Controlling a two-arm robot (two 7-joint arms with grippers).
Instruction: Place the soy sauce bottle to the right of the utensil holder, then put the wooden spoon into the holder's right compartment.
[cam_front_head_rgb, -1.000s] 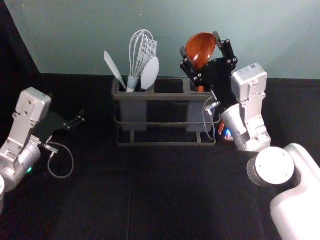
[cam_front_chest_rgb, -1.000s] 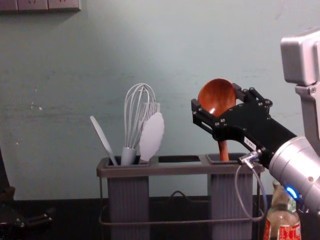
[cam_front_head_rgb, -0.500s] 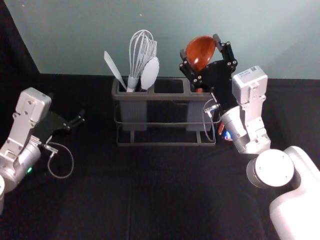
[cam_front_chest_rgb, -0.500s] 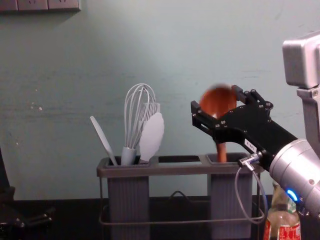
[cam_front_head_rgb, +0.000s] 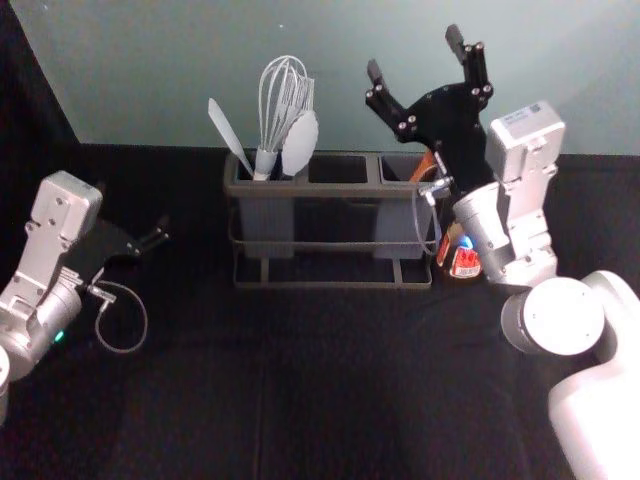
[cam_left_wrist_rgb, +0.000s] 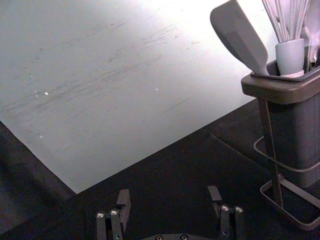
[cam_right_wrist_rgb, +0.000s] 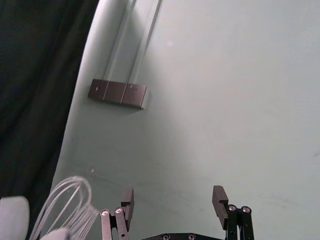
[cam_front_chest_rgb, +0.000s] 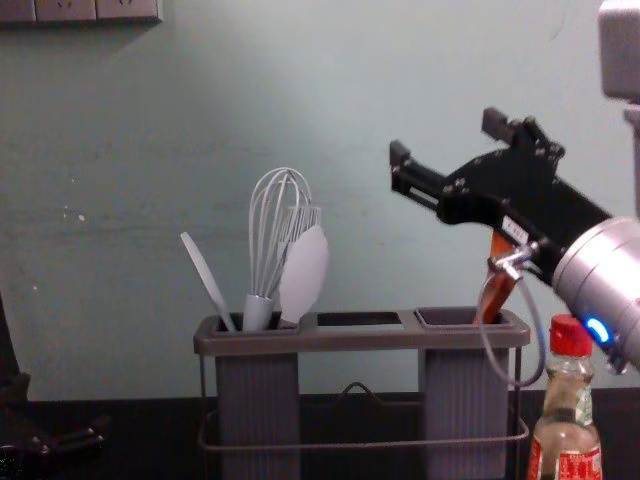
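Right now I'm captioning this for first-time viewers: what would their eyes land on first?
Likely the right gripper, open and raised high above the holder's right end, with the wooden spoon leaning in the right compartment below. Then the pale whisk standing up from the left compartment, and the red-capped soy sauce bottle to the holder's right.

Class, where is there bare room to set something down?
Black cloth lies bare in front of the utensil holder, between the left pincer and right arm; the holder's middle opening holds no utensil. Crowded: the left compartment, with whisk and white utensils, and the right end, with wooden spoon, soy sauce bottle and right pincer.
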